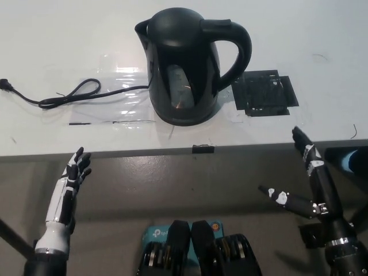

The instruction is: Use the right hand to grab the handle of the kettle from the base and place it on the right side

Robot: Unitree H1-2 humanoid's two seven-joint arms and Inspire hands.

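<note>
- The kettle (187, 66) sits upright on its base (185, 118) near the middle of the white table (57, 34), spout toward my left, and its handle (237, 49) arches out on my right side — the side I need.
- Just beside the base on the right lies a black marked patch (264, 94) on the table; I judge that to be the spot where the kettle should end up.
- A black power cord (63, 98) snakes from the base off to my left, ending in a plug (6, 85).
- What could go wrong: if I lift at a slant, the base may drag along or the kettle may tip, since I cannot tell how full it is; a loose hold on the smooth handle could let the body swing and knock the table.
- My right hand (307, 178) hangs below the table's front edge, well apart from the handle, fingers together and thumb held out, holding and touching nothing — the reach has not begun.
- My left hand (72, 178) rests low at the left, also below the table edge, fingers apart and empty.
</note>
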